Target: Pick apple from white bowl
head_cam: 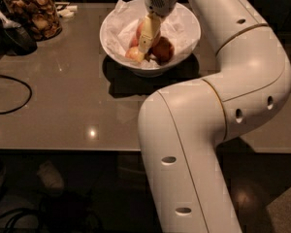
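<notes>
The white bowl (186,40) stands on the grey table, lined with crumpled white paper. Three apples lie in it. The reddish-orange apple (139,31) sits toward the back and is partly hidden by my gripper. A smaller yellow-green apple (134,54) lies at the front left. A darker red apple (164,50) lies at the front right. My gripper (145,41) reaches down into the bowl from above, right against the reddish-orange apple and between the other two.
A glass jar of brown snacks (33,13) stands at the table's back left beside a dark object (12,35). A black cable (12,93) loops on the left. My white arm (223,106) fills the right side, in front of the table's edge.
</notes>
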